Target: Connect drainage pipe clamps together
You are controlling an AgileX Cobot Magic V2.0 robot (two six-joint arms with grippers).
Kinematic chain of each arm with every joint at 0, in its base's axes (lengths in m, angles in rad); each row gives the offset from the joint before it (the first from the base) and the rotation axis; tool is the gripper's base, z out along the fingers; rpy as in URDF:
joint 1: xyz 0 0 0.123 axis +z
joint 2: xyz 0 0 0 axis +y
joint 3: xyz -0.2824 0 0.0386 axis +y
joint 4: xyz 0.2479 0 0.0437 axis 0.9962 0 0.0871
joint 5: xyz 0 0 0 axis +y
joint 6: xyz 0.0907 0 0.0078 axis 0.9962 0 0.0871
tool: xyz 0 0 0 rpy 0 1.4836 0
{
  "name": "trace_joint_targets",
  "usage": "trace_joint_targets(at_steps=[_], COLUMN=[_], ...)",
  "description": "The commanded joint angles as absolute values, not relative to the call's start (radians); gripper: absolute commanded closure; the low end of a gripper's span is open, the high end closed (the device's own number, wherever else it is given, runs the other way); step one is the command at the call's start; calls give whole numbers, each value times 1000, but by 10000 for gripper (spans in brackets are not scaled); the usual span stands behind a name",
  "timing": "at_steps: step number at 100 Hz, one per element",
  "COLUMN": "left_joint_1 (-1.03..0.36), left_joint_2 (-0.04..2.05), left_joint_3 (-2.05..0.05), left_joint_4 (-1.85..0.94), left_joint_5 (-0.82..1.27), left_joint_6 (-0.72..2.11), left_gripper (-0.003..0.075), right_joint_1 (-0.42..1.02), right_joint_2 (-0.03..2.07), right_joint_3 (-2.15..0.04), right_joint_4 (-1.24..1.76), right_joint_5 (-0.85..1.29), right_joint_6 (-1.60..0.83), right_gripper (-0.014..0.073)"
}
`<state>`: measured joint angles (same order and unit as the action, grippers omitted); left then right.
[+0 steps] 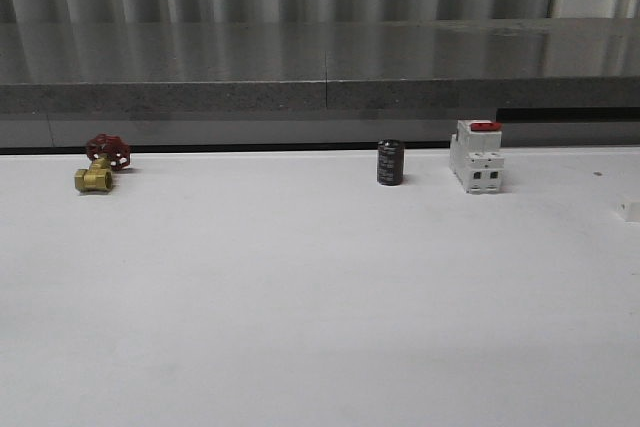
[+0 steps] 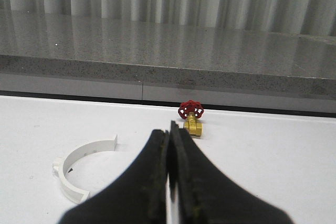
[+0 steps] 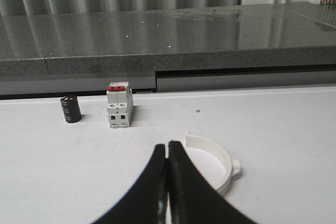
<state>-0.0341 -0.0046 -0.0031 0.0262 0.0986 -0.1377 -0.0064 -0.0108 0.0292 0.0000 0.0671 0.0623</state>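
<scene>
In the left wrist view one white half-ring clamp [image 2: 73, 167] lies flat on the white table, to one side of my left gripper [image 2: 170, 129], which is shut with nothing in it. The right wrist view shows the other white half-ring clamp [image 3: 216, 162] lying on the table just beside my right gripper [image 3: 168, 146], partly hidden behind its fingers. That gripper is shut and empty too. The two clamps lie apart, each near its own arm.
A brass valve with a red handwheel [image 1: 102, 163] sits at the back left of the table. A black capacitor [image 1: 390, 162] and a white breaker with a red top [image 1: 476, 156] stand at the back right. A grey stone ledge [image 1: 320, 77] runs behind the table.
</scene>
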Motion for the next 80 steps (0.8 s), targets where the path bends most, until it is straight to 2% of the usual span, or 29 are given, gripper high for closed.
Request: trace_joint_targets(at_steps=[1, 31, 51, 65, 80], left_joint_1=[-30, -30, -30, -30, -30], left_joint_2=[-37, -37, 15, 156, 365], left_joint_3=[44, 37, -113, -317, -575], left_joint_4=[27, 30, -25, -40, -30], left_joint_5=[17, 11, 68, 261, 574], left_joint_6=[-140, -140, -140, -140, -140], left_gripper=[741, 741, 741, 741, 741], right_joint_1=[-13, -13, -13, -13, -13], right_joint_2=[-29, -29, -29, -29, -29], right_joint_3=[9, 9, 9, 9, 9], right_joint_4=[0, 0, 0, 0, 0], right_joint_5=[-15, -15, -15, -15, -15], right_joint_6=[57, 57, 57, 57, 57], right_gripper=[661, 661, 661, 661, 661])
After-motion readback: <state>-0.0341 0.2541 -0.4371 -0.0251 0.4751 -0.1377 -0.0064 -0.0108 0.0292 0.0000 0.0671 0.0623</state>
